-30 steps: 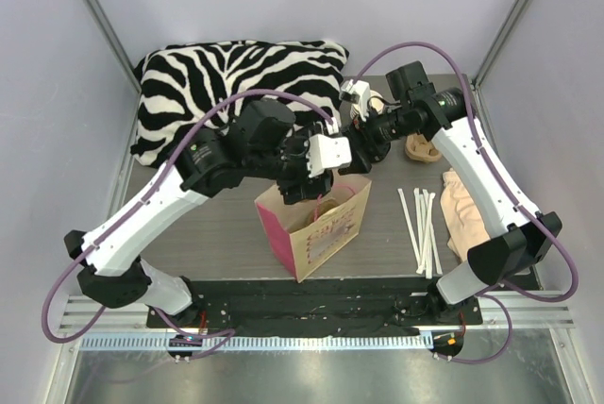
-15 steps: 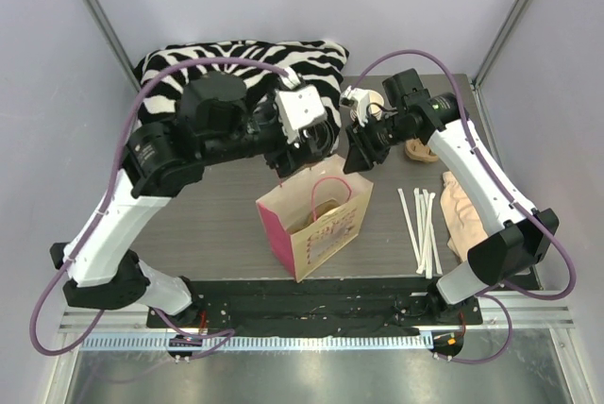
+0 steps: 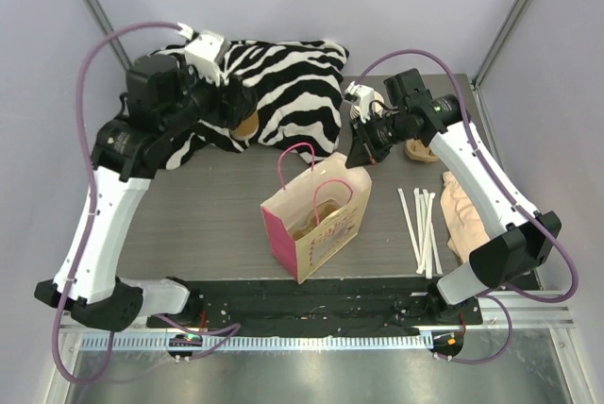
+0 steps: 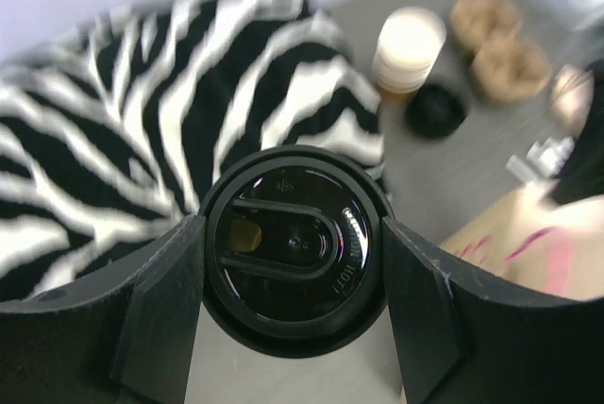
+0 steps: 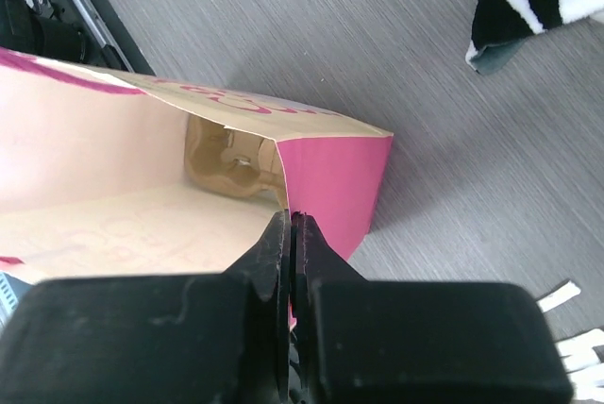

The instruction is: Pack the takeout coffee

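The takeout coffee point(image 4: 288, 281), a brown paper cup point(image 3: 248, 125) with a black lid, sits between the fingers of my left gripper point(image 4: 293, 234). That gripper point(image 3: 236, 113) holds it in the air over the zebra pillow, far left of the bag. The pink and cream paper bag point(image 3: 316, 225) stands open mid-table. My right gripper point(image 3: 360, 159) is shut on the rim of the bag's pink side wall point(image 5: 335, 177) at the far right corner; its jaws point(image 5: 291, 222) pinch the paper edge. A brown cardboard cup holder point(image 5: 226, 163) lies at the bottom of the bag.
A zebra pillow point(image 3: 283, 83) fills the back left. A stack of lidless cups point(image 4: 408, 45), a loose black lid point(image 4: 436, 109) and brown cardboard cup holders sit at the back right. White straws point(image 3: 421, 225) and a peach cloth point(image 3: 464, 210) lie on the right.
My left arm has swung up and back to the left with the coffee, from above the bag to over the pillow. My right gripper has closed on the bag's rim.
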`<control>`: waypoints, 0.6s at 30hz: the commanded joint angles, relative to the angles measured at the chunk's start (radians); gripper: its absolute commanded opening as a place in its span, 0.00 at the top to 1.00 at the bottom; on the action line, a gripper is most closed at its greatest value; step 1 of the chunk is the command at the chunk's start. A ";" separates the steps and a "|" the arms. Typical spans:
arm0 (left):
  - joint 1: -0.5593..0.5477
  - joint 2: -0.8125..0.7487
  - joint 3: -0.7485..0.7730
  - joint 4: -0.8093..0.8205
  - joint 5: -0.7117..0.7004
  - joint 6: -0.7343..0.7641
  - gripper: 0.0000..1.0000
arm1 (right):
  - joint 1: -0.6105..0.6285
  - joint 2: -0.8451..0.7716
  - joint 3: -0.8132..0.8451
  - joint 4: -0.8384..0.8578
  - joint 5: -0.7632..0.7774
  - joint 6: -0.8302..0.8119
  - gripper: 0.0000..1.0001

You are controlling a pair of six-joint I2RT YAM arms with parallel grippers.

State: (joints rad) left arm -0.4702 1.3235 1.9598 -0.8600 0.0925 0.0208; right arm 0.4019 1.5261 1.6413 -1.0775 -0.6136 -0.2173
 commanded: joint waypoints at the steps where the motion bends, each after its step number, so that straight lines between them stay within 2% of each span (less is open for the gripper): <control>1: 0.137 -0.107 -0.342 0.148 0.085 -0.067 0.75 | -0.002 -0.057 -0.014 0.037 0.044 0.045 0.99; 4: 0.230 -0.154 -0.556 0.249 0.176 -0.085 0.75 | -0.003 -0.060 -0.009 0.037 0.057 0.056 0.99; 9: 0.314 -0.165 -0.864 0.482 0.257 -0.093 0.72 | -0.005 -0.057 -0.003 0.037 0.063 0.072 0.99; 13: 0.323 -0.132 -0.999 0.689 0.291 -0.081 0.70 | -0.005 -0.049 0.005 0.036 0.072 0.078 0.99; 18: 0.327 -0.092 -1.119 0.841 0.267 -0.067 0.68 | -0.003 -0.047 0.008 0.033 0.086 0.082 0.99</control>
State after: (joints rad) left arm -0.1501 1.2224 0.8974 -0.2832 0.3393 -0.0509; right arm 0.4015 1.5074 1.6321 -1.0683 -0.5522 -0.1520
